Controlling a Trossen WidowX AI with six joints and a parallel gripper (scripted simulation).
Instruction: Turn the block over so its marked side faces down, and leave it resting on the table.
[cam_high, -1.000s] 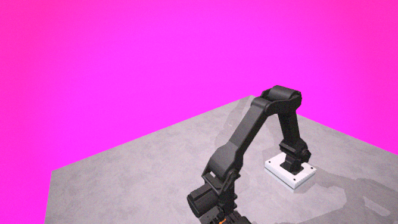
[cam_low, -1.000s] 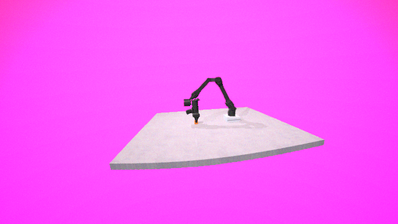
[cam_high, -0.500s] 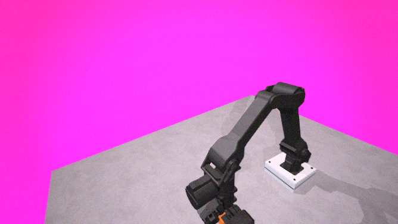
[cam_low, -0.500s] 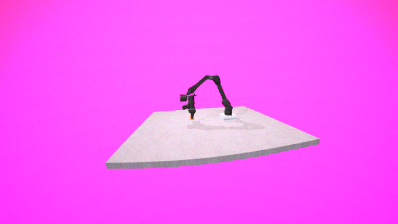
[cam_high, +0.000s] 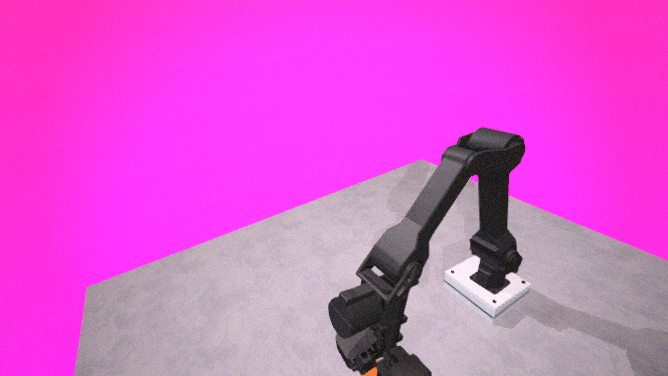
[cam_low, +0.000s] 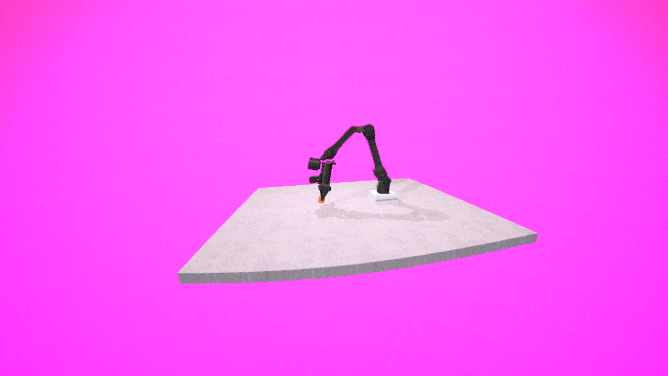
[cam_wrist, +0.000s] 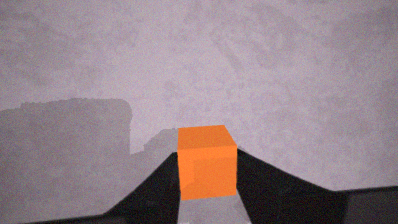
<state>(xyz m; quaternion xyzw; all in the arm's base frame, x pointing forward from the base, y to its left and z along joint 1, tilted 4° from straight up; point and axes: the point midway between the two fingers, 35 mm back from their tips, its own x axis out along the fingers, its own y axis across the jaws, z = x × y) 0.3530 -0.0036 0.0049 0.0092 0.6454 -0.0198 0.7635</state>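
Note:
The orange block (cam_high: 369, 372) (cam_low: 321, 200) (cam_wrist: 207, 172) sits between the fingers of my gripper (cam_low: 323, 197) (cam_wrist: 207, 154), which is shut on it. In the wrist view two plain orange faces show, and no mark is visible on them; the other faces are hidden. In the top view only a bit of the block shows at the bottom edge, and the fingertips are cut off. The gripper points down at the grey table (cam_high: 200, 300) (cam_low: 300, 240) (cam_wrist: 200, 60). Any gap between block and table is too small to tell.
The arm's white base plate (cam_high: 462, 282) (cam_low: 384, 199) stands on the table, to the right of the gripper in the top and exterior views. The arm's shadow falls across the table near the gripper. The table's edges show in the top and exterior views.

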